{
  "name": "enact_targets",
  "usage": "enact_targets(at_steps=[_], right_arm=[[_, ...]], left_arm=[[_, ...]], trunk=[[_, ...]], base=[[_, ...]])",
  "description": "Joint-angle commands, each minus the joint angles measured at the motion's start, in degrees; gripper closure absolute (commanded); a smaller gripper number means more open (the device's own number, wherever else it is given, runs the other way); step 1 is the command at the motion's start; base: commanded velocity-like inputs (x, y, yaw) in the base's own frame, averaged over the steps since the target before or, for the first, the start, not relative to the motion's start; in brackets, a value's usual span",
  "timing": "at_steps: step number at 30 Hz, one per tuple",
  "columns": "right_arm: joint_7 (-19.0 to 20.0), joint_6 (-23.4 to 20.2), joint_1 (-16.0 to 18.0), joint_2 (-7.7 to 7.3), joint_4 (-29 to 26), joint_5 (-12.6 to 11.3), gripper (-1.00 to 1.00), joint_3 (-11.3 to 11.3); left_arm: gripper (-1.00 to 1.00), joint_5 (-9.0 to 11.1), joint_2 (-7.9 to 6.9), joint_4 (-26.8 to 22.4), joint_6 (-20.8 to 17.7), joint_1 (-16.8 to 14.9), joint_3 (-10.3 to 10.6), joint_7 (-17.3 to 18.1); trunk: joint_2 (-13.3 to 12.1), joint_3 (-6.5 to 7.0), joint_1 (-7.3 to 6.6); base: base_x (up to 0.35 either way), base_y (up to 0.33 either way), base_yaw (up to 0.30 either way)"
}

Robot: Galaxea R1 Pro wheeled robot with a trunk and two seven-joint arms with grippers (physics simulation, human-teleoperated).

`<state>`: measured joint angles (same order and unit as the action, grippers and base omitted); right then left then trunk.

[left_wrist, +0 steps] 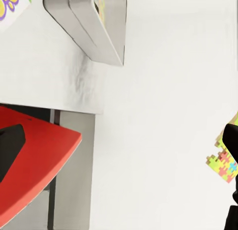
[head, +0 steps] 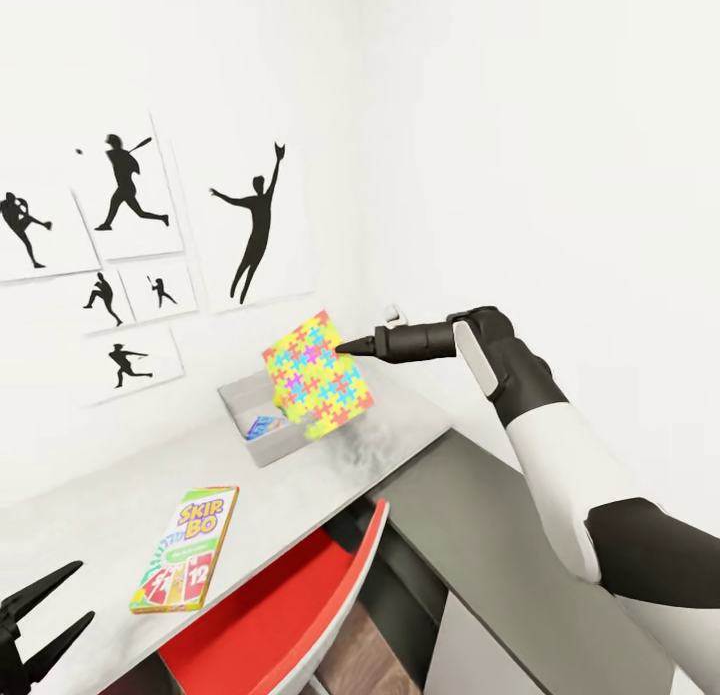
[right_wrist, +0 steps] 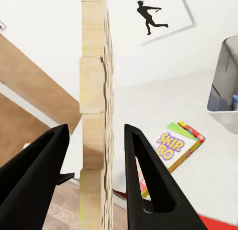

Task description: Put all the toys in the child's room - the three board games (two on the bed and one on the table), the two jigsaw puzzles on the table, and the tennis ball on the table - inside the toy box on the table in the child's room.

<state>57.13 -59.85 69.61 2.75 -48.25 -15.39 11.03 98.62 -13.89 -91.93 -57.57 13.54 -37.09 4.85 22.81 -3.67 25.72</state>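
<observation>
White table (head: 110, 505), toy box (head: 245, 403) and SKIP BO box (head: 187, 547) on it

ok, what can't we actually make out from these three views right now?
- Toy box contents: head view, the held jigsaw puzzle covers most of the inside; a blue item shows, too small to identify.
- Right tool contact: right wrist view shows the puzzle edge-on between the fingers, grip unclear.
- Left tool: cut off by the head view's corner.
- SKIP BO box: cropped in left wrist view.
</observation>
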Motion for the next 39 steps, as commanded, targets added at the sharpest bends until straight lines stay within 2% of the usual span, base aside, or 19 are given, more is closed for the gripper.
enact_targets(at_steps=[1,7,9,11,13,18,39], right_arm=[[0.23,-0.15,0.04,-0.05,0.01,0.15,1.00,-0.03],[0.18,-0.15,-0.38,-0.28,-0.11,0.15,1.00,-0.11],[0.16,-0.15,-2.98,-0.35,-0.37,0.11,1.00,-0.29],[0.11,-0.15,-4.42,-0.37,-0.51,0.07,1.00,-0.44],[-1.03,-0.15,-4.91,-0.34,-0.54,0.41,1.00,-0.34],[-2.98,-0.15,-5.01,-0.28,-0.49,0.47,1.00,-0.38],[-5.14,-0.15,-4.38,-0.28,-0.43,0.42,1.00,-0.86]], left_arm=[[-1.00,-0.50,0.01,-0.01,-0.12,0.00,-0.02,0.51],[-1.00,-0.53,0.00,-0.01,-0.02,0.00,0.06,0.51],[-1.00,-0.74,0.06,0.06,0.13,0.00,0.08,0.44],[-1.00,-2.39,0.08,0.07,0.59,0.00,0.10,0.47],[-1.00,-3.13,0.12,0.22,0.76,0.00,0.09,0.44],[-1.00,-3.34,0.09,0.62,1.21,0.00,0.10,0.42],[-1.00,-3.37,0.01,0.86,1.23,0.00,0.08,0.42]], trunk=[[0.11,-0.03,0.06],[0.11,0.49,0.06],[0.11,0.64,0.06],[0.11,0.70,0.06],[0.11,0.71,0.06],[0.11,0.72,0.06],[0.11,0.72,0.06]], base=[[0.208,0.000,0.164],[0.208,0.000,0.122],[0.205,-0.065,0.032],[0.242,-0.172,0.008],[0.169,-0.132,0.002],[0.026,-0.020,0.100],[0.000,0.000,0.289]])
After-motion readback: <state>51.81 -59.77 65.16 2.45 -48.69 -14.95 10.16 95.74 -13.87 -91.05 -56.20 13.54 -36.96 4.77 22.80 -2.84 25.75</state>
